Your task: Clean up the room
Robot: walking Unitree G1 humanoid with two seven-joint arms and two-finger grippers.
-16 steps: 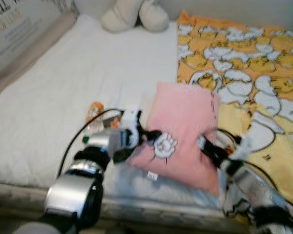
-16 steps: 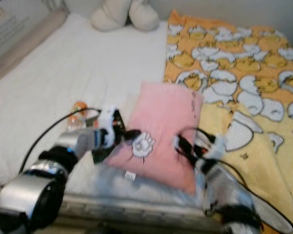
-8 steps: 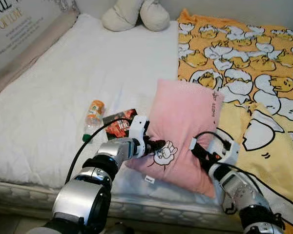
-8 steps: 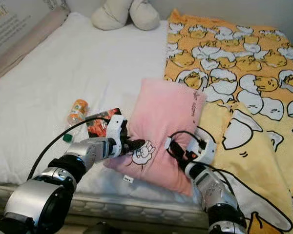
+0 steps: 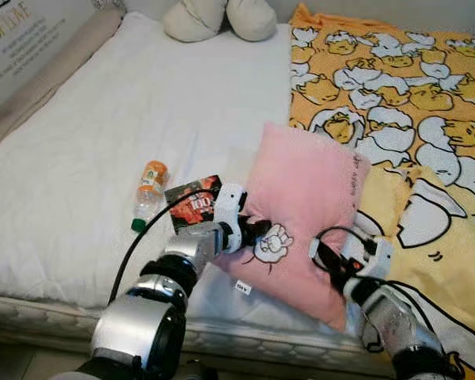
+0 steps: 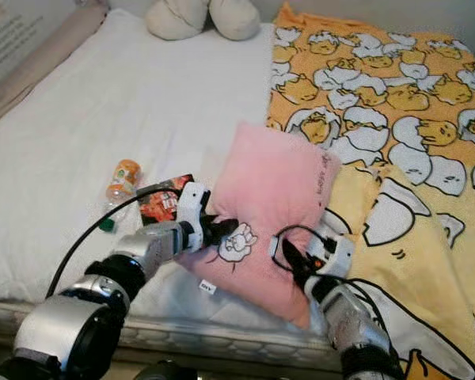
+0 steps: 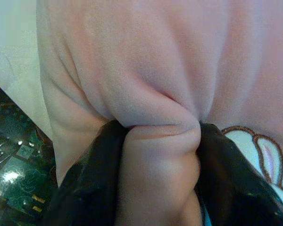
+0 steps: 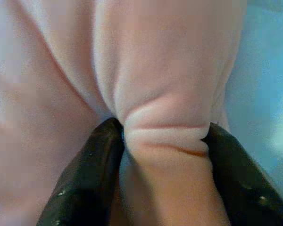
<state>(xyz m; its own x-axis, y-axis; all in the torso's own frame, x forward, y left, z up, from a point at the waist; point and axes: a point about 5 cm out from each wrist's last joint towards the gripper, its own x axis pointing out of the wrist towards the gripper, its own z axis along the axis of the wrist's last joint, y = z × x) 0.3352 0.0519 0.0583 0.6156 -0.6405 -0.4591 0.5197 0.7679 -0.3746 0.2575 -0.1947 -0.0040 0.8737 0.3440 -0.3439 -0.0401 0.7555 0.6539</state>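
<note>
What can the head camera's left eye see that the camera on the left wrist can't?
The left eye view takes in the white bed, a green-capped bottle, a duck-print blanket, a cream plush toy, and the right hand pinching the pillow's other edge. The left wrist view shows, up close, a fold of pink fabric squeezed between the left hand's black fingers. Both show the pink pillow, its cartoon patch, and the dark snack packet beside it.
</note>
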